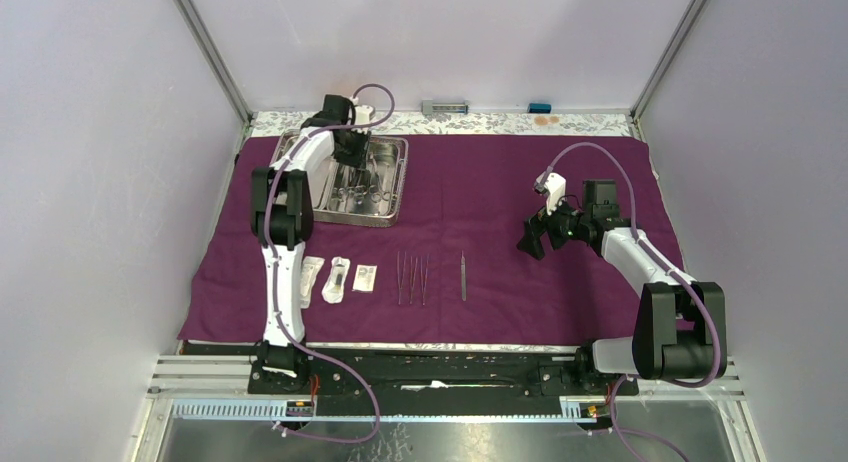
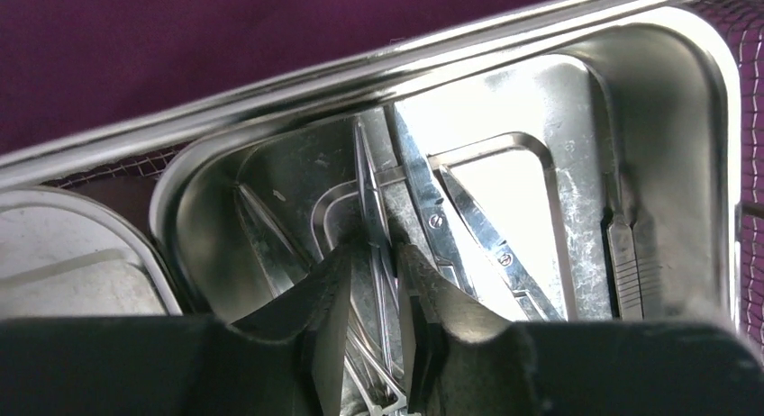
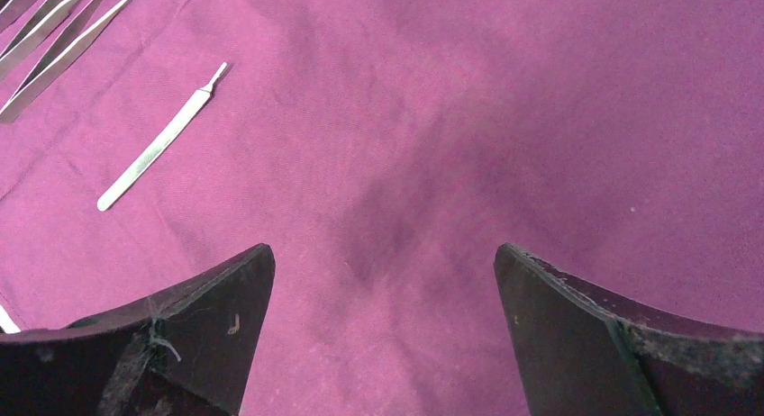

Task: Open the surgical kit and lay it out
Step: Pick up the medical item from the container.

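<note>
The dark purple cloth (image 1: 520,182) lies spread flat. The steel tray (image 1: 398,187) stands at its back left. My left gripper (image 1: 352,154) is down in the tray's right compartment (image 2: 712,119). Its jaws (image 2: 376,254) are nearly together around a thin steel forceps (image 2: 368,191), beside other forceps (image 2: 477,245) and a flat steel handle (image 2: 623,263). Three packets (image 1: 337,279) lie in a row at the front left, then tweezers (image 1: 412,279) and a flat steel handle (image 1: 463,276). My right gripper (image 1: 535,237) is open and empty above bare cloth (image 3: 383,254). That handle (image 3: 160,139) lies to its left.
The tray's left compartment (image 2: 63,263) shows at the lower left of the left wrist view. A grey item (image 1: 444,107) and a small blue item (image 1: 539,108) lie beyond the cloth at the back edge. Enclosure walls stand on the left, right and back.
</note>
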Tool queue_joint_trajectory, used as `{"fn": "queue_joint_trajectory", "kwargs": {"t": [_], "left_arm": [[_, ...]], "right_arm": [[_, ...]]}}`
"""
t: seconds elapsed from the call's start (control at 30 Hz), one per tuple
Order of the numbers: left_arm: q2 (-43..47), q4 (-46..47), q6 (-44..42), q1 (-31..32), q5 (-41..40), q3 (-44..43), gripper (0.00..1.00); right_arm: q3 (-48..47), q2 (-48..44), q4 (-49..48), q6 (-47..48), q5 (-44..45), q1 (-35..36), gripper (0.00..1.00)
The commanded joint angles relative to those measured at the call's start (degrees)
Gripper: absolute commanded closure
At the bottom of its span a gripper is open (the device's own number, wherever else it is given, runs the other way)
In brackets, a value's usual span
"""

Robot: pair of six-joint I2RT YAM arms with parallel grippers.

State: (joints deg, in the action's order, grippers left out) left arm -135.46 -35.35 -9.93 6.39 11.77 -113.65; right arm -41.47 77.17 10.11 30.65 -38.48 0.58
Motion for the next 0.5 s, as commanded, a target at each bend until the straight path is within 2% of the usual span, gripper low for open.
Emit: {"fn": "queue_joint_trajectory", "kwargs": {"t": [0.0,0.33,0.47], "left_arm": [[-4.8,-3.7,-1.9,0.7,-2.2,-2.7,0.77],[-5.3,-5.2,-0.8,0.9,-0.3,-7.6,0.99],[-3.6,-5.2,-0.3,0.8,-0.2,-8.7,1.00]], "right_arm": [[-0.1,-0.4,0.6,0.8,-0.5,-0.2,0.01],[-0.2,-0.4,0.6,0.9,-0.5,-0.2,0.01],[-0.2,-0.6,0.6,0.9,-0.5,-0.2,0.01]]}}
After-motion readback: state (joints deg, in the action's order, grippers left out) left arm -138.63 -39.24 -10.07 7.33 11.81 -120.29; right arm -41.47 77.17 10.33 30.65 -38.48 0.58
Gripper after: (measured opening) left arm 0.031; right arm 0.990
